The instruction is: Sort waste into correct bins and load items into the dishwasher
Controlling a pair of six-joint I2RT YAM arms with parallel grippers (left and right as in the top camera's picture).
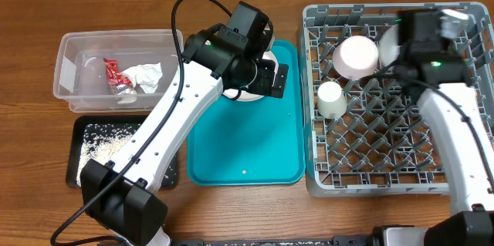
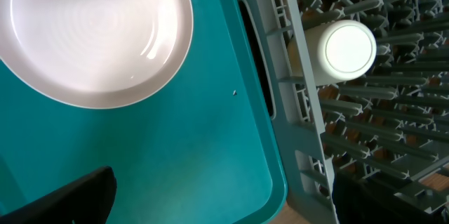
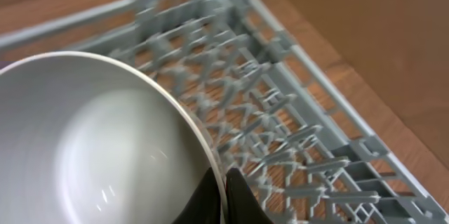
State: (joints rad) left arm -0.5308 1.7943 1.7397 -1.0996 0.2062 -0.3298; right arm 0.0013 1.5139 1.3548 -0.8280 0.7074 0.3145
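We see the left gripper point(image 1: 261, 76) hanging over the teal tray point(image 1: 247, 149), its jaws spread wide with nothing between them. Its wrist view catches both dark fingers point(image 2: 70, 196), cut off at the lower corners. The left arm hides most of the white plate point(image 2: 91, 34) lying at the tray's far end.

The right gripper point(image 3: 223, 185) pinches the rim of a white bowl point(image 3: 91, 140) over the far side of the grey dish rack point(image 1: 370, 134). From overhead its wrist covers nearly all of that bowl.

A small cup point(image 1: 332, 99) and another bowl point(image 1: 355, 55) sit in the rack, and the cup stands upside down.

The napkin point(image 1: 145, 76) and red wrapper point(image 1: 113, 72) lie in the clear tub point(image 1: 73, 69). Rice grains point(image 1: 100, 146) lie in the black tray point(image 1: 164, 175), partly under the left arm.
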